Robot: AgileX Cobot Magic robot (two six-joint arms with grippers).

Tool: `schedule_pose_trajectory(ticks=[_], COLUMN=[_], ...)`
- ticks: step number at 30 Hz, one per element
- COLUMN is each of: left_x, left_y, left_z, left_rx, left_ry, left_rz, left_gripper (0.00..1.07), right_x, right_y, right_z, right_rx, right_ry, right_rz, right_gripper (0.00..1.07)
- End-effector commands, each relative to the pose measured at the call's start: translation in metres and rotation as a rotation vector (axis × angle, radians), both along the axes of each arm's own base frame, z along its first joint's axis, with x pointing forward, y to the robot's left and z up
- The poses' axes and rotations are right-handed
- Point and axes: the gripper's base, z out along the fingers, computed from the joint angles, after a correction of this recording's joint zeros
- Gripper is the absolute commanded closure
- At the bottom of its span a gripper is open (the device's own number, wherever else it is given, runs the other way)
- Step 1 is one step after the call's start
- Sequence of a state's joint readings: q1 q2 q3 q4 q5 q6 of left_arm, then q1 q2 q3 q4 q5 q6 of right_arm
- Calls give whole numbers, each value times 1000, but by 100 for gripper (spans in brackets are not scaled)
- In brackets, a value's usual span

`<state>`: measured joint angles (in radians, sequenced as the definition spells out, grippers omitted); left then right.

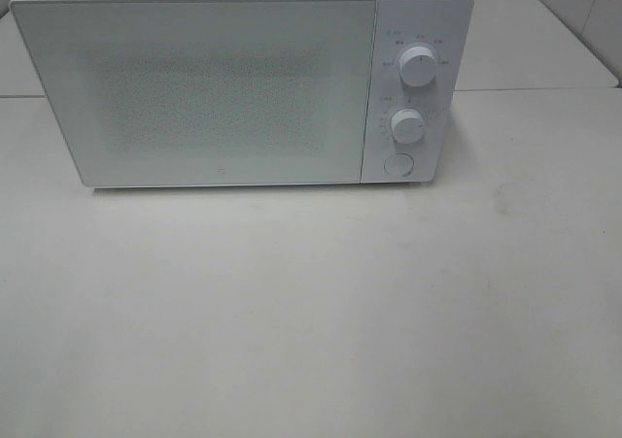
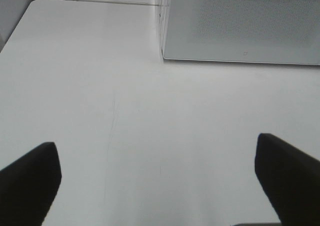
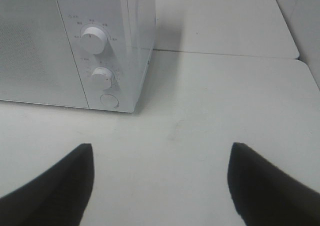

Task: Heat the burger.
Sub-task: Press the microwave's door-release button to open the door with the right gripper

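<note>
Dark fingers frame each wrist view. The left gripper [image 2: 156, 147] has its jaws spread wide over the bare white table [image 2: 125, 110], with nothing between them. The right gripper [image 3: 161, 147] is also parted and empty. Neither touches anything.

At the back of the table stands the white microwave [image 1: 243, 88], its door [image 1: 204, 93] fully shut. On the panel to the right of the door sit the upper knob [image 1: 419, 65], the lower knob [image 1: 407, 125] and a round button [image 1: 397, 164] beneath them. No light or glow shows through the speckled door.

No view shows the burger: it is not on the table and not in either gripper. The door gives no look inside, so whether it lies in the microwave cannot be told.

Progress is therefore hard to judge. If the burger is inside, loading and closing are done, and what remains is likely setting the knobs, waiting, then opening the door and taking it out. If it is not inside, every step is left. Both arms look free for either course.
</note>
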<state>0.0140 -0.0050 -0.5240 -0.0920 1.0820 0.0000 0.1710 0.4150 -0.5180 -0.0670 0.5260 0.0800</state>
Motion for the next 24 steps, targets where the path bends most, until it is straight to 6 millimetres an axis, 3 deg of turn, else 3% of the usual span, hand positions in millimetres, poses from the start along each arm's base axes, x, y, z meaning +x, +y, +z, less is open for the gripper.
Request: schedule_pose_trajectory(ticks=[1, 15, 24], left_x=[-1, -1, -1], left_y=[0, 0, 0], left_z=[0, 0, 0], left_rx=[-7, -7, -7], left_ry=[-21, -21, -21], left_rz=[4, 4, 4], left_gripper=[7, 7, 7], right_x=[11, 79, 113], right_y=[2, 15, 21], right_z=[2, -20, -36], right_rx=[-3, -9, -3], right_ry=[-30, 13, -5], right_rz=[0, 20, 34], right_gripper=[35, 35, 35])
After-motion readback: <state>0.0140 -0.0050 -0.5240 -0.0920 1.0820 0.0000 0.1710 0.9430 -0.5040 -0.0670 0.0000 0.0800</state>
